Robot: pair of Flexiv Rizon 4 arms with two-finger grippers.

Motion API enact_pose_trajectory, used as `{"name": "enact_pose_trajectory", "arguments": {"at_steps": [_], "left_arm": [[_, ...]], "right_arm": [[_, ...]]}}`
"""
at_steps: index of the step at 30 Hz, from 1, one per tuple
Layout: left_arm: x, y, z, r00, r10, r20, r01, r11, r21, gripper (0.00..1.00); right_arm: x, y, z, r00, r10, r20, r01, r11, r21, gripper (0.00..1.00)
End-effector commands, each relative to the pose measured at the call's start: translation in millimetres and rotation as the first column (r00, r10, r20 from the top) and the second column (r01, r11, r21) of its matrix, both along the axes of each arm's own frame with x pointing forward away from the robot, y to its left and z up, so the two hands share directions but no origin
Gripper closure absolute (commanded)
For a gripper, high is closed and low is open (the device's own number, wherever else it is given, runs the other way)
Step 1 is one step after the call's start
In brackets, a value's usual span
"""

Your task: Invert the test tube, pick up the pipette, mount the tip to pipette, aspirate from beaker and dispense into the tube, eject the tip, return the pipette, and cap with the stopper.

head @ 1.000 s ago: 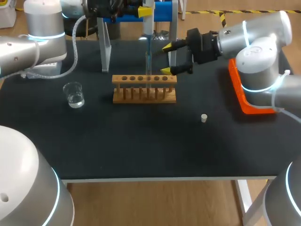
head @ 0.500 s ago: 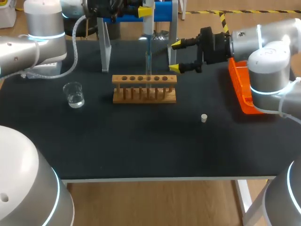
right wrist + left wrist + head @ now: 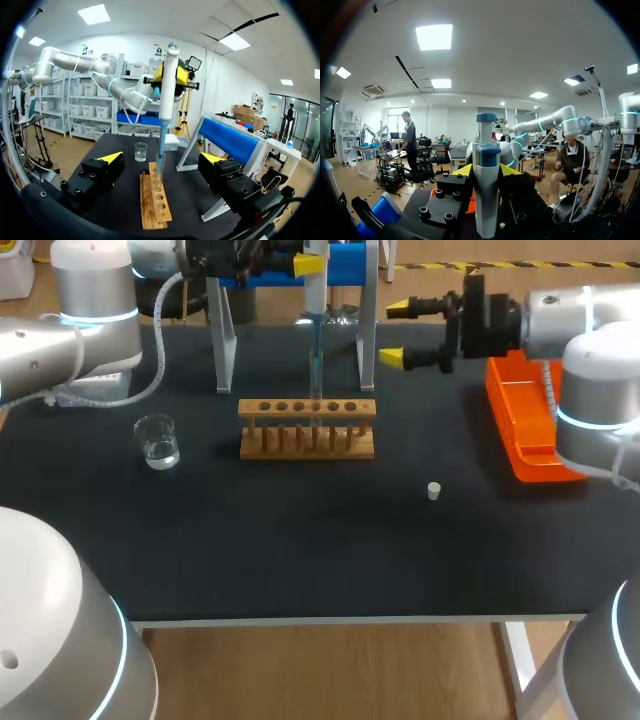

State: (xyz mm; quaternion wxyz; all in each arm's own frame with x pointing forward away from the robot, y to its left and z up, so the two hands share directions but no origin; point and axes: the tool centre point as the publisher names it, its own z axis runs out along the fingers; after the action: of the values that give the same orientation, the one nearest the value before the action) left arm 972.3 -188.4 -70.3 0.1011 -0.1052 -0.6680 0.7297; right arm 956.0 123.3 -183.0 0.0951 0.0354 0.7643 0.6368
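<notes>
Above rack (image 3: 307,428): pipette (image 3: 314,330) upright, tip down in test tube (image 3: 158,182), left gripper (image 3: 300,264) clamping it. Right gripper (image 3: 395,333) rack's far-right, fingers wide, empty.

Bright, even light falls from above onto the matte black table top (image 3: 300,550), which gives back almost no glare. The light wooden test tube rack (image 3: 307,430) throws only a faint, soft shadow beside its base, and the small white stopper (image 3: 434,491) a tiny one. The small clear glass beaker (image 3: 157,440) shows pale highlights on its rim and water. The glossy silver left arm (image 3: 40,355) carries a broad sheen and a glowing pale-blue ring. The white and blue pipette (image 3: 486,190) is evenly lit.
</notes>
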Motion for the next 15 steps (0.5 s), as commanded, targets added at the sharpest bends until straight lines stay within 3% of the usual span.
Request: {"name": "enact_pose_trajectory", "arguments": {"at_steps": [1,5,15], "left_arm": [[2.4,0,-0.1,1.0,-0.005,0.0,0.005,1.0,0.0,1.0],[2.4,0,-0.1,1.0,-0.005,0.0,0.005,1.0,0.0,1.0],[2.4,0,-0.1,1.0,-0.005,0.0,0.005,1.0,0.0,1.0]], "right_arm": [[-12.0,-15,26,1.0,-0.017,-0.01,0.017,1.0,-0.001,0.13],[-14.5,-19,48,1.0,-0.02,-0.013,0.02,1.0,0.007,0.26],[-22.0,-13,102,0.999,0.008,0.032,-0.007,1.0,-0.017,0.25]]}}
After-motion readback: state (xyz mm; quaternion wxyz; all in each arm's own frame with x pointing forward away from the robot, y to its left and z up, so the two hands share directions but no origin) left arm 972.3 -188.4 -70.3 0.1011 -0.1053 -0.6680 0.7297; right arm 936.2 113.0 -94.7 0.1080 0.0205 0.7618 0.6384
